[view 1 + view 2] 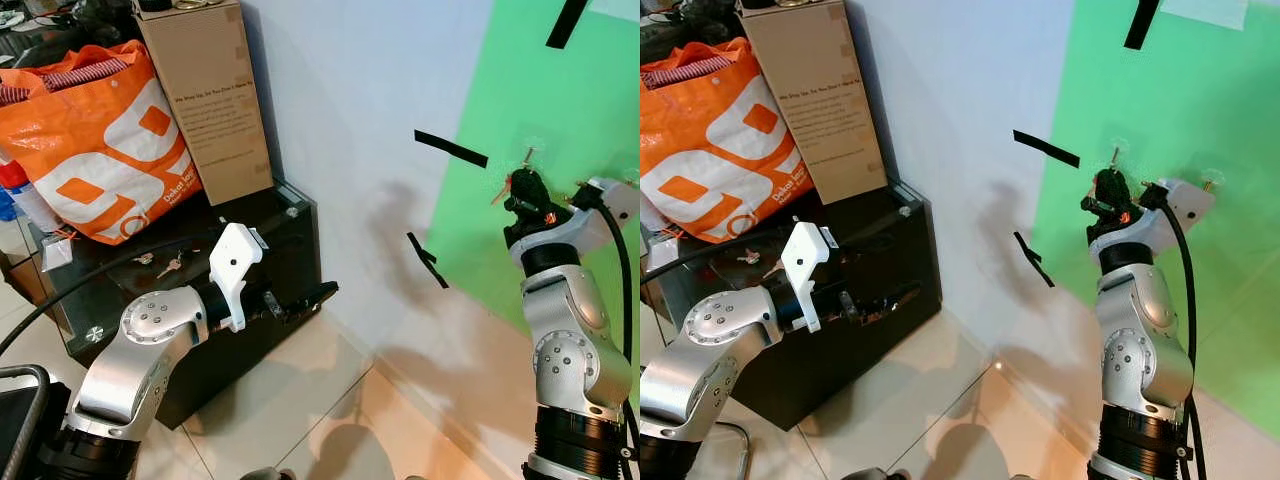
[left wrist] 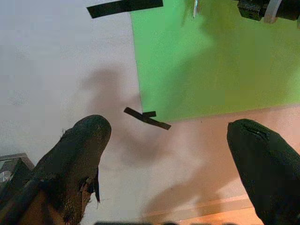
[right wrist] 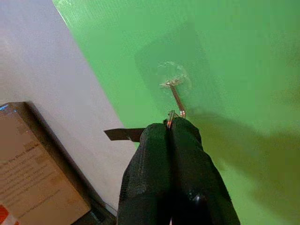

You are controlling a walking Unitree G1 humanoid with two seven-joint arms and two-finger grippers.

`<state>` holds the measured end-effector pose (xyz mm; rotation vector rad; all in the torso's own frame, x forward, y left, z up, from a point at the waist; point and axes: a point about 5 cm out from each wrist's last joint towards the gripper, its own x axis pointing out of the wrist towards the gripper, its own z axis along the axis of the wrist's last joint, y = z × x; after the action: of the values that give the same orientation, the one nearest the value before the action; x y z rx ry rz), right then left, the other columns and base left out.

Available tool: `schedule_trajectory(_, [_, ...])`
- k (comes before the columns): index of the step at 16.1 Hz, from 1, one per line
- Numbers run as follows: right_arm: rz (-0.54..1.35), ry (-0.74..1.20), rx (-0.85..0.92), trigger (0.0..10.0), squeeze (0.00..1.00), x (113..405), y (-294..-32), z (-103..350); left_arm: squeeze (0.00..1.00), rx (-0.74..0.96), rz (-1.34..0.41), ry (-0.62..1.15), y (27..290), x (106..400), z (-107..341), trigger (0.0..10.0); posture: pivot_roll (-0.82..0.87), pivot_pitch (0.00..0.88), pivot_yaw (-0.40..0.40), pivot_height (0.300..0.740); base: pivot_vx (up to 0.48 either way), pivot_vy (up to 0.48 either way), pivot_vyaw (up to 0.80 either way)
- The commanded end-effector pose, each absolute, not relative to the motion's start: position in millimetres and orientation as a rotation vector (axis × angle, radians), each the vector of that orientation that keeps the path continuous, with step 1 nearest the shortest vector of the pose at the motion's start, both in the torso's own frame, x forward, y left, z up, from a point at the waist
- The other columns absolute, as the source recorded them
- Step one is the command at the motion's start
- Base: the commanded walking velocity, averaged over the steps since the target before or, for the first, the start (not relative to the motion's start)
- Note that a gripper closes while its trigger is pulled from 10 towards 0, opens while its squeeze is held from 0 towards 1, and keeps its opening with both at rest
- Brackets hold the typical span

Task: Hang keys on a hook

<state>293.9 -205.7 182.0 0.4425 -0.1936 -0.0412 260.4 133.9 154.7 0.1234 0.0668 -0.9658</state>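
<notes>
A small metal key ring pokes out from between the tips of the right gripper, whose two black fingers are pressed together on it. A thin silvery loop with an orange glint shows; the keys themselves hang beside the fingers. The ring sits right at the outer end of a slim metal hook, which juts from a clear adhesive pad stuck on a bright green sheet on the wall. Whether the ring is already over the hook's tip cannot be told. From the head camera, the right arm reaches up to the sheet with the gripper against it, and a second hook stands a little further along the sheet.

The left gripper is held out low in front of a black glass cabinet, its fingers spread wide apart with nothing between them.

The wall is plain white, with the green sheet fixed to it by strips of black tape. The floor is pale glossy tile. On the cabinet lie another set of keys and stand an orange and white shopping bag and a tall brown cardboard box, set against the wall.
</notes>
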Motion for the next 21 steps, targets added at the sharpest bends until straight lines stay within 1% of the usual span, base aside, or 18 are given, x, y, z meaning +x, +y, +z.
schedule_trajectory(1, [-0.012, -0.222, 0.454, 10.0, 0.0, 296.1, -199.9, 190.9, 0.0, 0.139, -0.985, 0.046, 133.0, 260.4, 162.5, 10.0, -0.06, 0.0, 0.078, 0.74, 0.0, 0.0, 0.0])
schedule_trajectory(12, [-0.042, -0.23, 0.492, 10.0, 0.0, 300.7, -200.9, 193.4, 0.0, 0.145, -1.001, 0.056, 131.7, 259.5, 160.9, 10.0, -0.06, 0.0, 0.084, 0.74, 0.0, 0.0, 0.0])
schedule_trajectory(16, [-0.126, -0.164, 0.489, 10.0, 0.0, 302.9, -208.3, 182.2, 0.0, 0.145, -1.001, 0.059, 131.1, 259.7, 160.2, 10.0, -0.06, 0.0, 0.079, 0.74, 0.0, 0.0, 0.0])
schedule_trajectory(19, [-0.181, -0.158, 0.547, 10.0, 0.0, 297.6, -218.7, 176.7, 0.0, 0.143, -1.0, 0.064, 131.5, 258.9, 159.1, 10.0, -0.06, 0.0, 0.078, 0.74, 0.0, 0.0, 0.0])
schedule_trajectory(21, [-0.185, -0.075, 0.519, 10.0, 0.0, 297.5, -217.4, 163.5, 0.0, 0.146, -1.003, 0.067, 131.4, 259.0, 158.7, 10.0, -0.06, 0.0, 0.082, 0.74, 0.0, 0.0, 0.0])
